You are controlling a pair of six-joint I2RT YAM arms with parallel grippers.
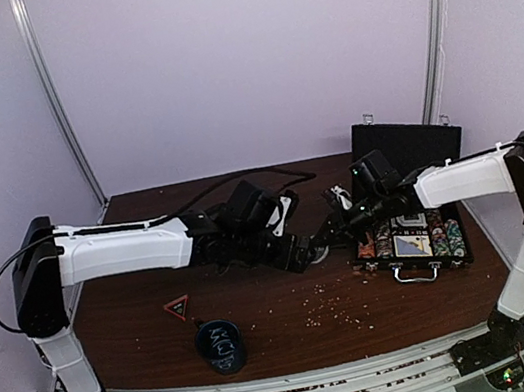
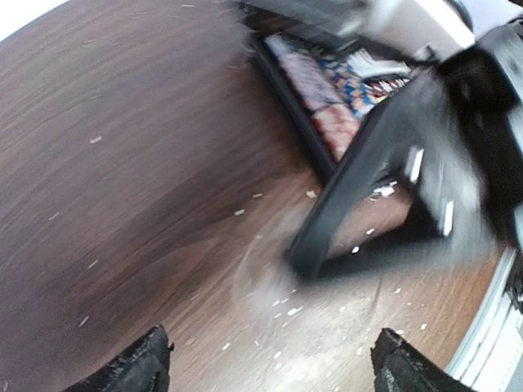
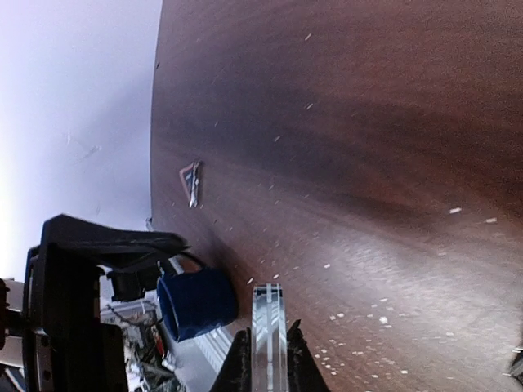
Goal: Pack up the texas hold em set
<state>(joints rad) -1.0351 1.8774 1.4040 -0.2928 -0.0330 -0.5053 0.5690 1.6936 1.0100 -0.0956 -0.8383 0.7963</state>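
Observation:
The black case [image 1: 453, 262] lies open at the right with its lid [image 1: 405, 145] upright; chip rolls [image 1: 444, 237] and a card deck [image 1: 411, 245] fill it. It also shows in the left wrist view [image 2: 288, 96]. My right gripper [image 1: 324, 238] is shut on a clear round dealer button [image 3: 268, 322], held edge-on well above the table left of the case. My left gripper [image 1: 299, 250] is open and empty right beside it; its fingertips [image 2: 147, 367] stand wide apart, facing the blurred right gripper [image 2: 368, 196].
A dark round cup [image 1: 219, 346] stands near the front edge and looks blue in the right wrist view [image 3: 196, 302]. A small red triangular piece [image 1: 177, 307] lies left of centre, also in the right wrist view [image 3: 190, 184]. Pale crumbs [image 1: 338, 309] litter the brown table.

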